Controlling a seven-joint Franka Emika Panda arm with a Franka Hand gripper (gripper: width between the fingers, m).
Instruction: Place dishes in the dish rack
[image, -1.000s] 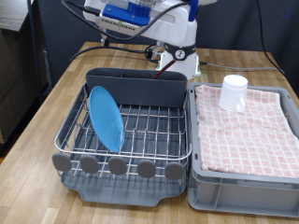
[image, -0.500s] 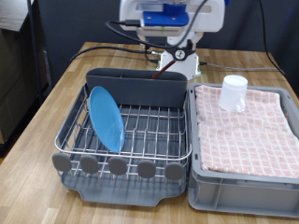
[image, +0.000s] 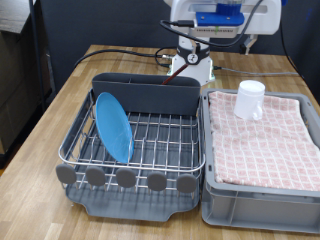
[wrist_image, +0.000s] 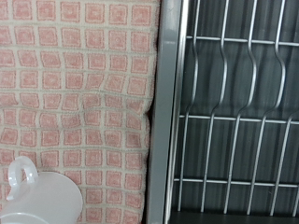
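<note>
A bright blue plate (image: 113, 125) stands on edge in the silver wire dish rack (image: 160, 140), at the exterior view's left. On the pink checked cloth (image: 268, 135) a small white cup (image: 250, 98) sits mouth down. The wrist view looks down on the cup (wrist_image: 39, 193), the cloth (wrist_image: 79, 93) and the rack's wires (wrist_image: 243, 112). My gripper's hand (image: 218, 18) hangs high at the exterior view's top, above the far end of the crate. Its fingers show in the exterior view, open and empty. The wooden spoon's handle sticks up from the grey caddy.
A tall grey caddy (image: 146, 93) closes the rack's far side. The grey crate (image: 212, 200) under the cloth stands tight against the rack on the exterior view's right. Black cables (image: 130, 52) and the robot's base (image: 192, 62) lie behind on the wooden table (image: 40, 130).
The hand has travelled toward the exterior view's right, from above the caddy's far side to above the crate's far end. Plate and cup have not moved.
</note>
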